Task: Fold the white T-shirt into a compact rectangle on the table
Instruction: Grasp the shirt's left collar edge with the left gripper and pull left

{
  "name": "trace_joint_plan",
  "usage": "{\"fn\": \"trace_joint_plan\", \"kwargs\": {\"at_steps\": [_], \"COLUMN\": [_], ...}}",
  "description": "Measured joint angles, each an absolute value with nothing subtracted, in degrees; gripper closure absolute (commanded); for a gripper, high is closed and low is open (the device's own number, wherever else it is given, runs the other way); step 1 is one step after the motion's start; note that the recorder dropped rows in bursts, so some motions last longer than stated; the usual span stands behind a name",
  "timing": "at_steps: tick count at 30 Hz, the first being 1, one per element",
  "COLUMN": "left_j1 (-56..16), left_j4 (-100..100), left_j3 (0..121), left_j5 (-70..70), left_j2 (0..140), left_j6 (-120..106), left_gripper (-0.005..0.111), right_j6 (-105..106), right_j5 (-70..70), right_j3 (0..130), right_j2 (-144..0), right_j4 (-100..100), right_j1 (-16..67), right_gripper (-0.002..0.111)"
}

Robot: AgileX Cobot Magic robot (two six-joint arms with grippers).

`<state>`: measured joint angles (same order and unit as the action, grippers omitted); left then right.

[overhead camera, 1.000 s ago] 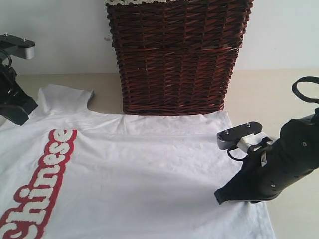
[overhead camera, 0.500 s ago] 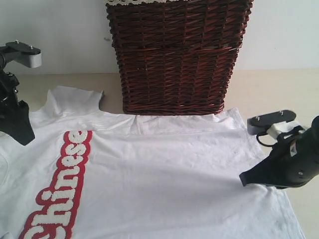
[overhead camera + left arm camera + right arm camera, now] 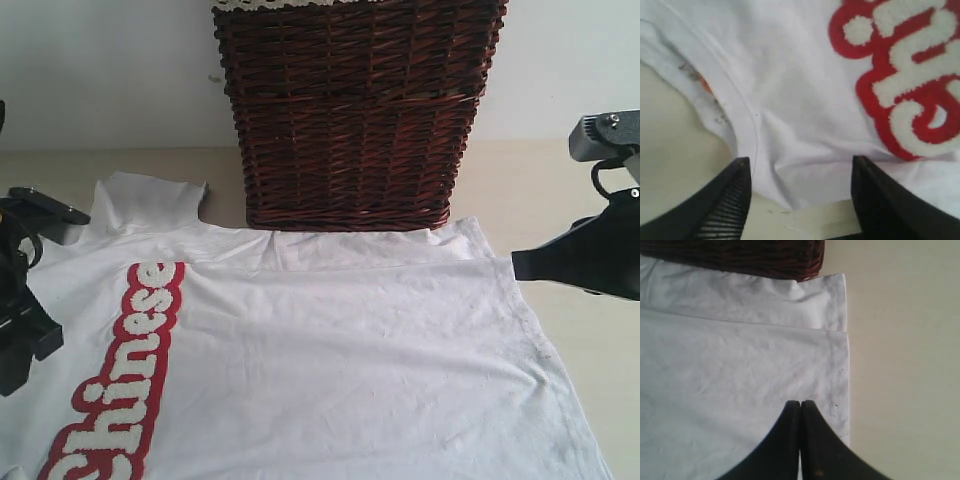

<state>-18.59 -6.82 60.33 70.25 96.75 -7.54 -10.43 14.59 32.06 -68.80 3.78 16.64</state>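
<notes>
The white T-shirt [image 3: 330,350] lies spread flat on the table [image 3: 560,190], its red "Chinese" lettering [image 3: 120,370] towards the left. At the shirt's left edge my left gripper [image 3: 20,355] hangs low. In the left wrist view the left gripper [image 3: 800,161] is open, a fold of the shirt's neck edge [image 3: 785,175] lies loose between the jaws, and an orange tag [image 3: 705,86] shows. My right gripper [image 3: 520,265] hovers at the shirt's right edge. In the right wrist view it [image 3: 800,403] is shut with nothing in it, above the hem [image 3: 840,385].
A tall dark wicker basket [image 3: 355,110] stands at the back middle, right against the shirt's far edge, and its base [image 3: 740,257] shows in the right wrist view. Bare table lies right of the shirt [image 3: 905,365]. A white wall rises behind.
The shirt slid to the right, then stayed put. My left gripper opened and dropped lower at the shirt's left edge. My right gripper rose up and to the right, off the cloth.
</notes>
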Motion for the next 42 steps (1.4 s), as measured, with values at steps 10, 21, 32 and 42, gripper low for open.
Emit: {"fn": "trace_joint_plan", "kwargs": {"at_steps": [10, 21, 32, 42], "left_j1": [-30.9, -48.3, -53.9, -53.9], "left_j4": [7.1, -0.4, 2.5, 8.8], "left_j3": [56.0, 44.4, 39.1, 37.1], "left_j5": [69.9, 69.8, 67.8, 67.3], "left_j2": [93.1, 93.5, 93.6, 95.2], "left_j6": [-19.1, -21.6, -20.3, -19.9], "left_gripper": [0.049, 0.046, 0.052, 0.107], "right_j6": [-10.4, -10.4, -10.4, -10.4], "right_j5": [12.8, 12.6, 12.6, 12.6], "right_j3": [30.8, 30.8, 30.8, 30.8], "right_j2": [-68.3, -68.3, -68.3, -68.3], "right_j4": [3.3, 3.1, 3.1, 3.0], "right_j1": [16.6, 16.6, 16.6, 16.6], "right_gripper": [0.108, 0.108, 0.108, 0.108]}}
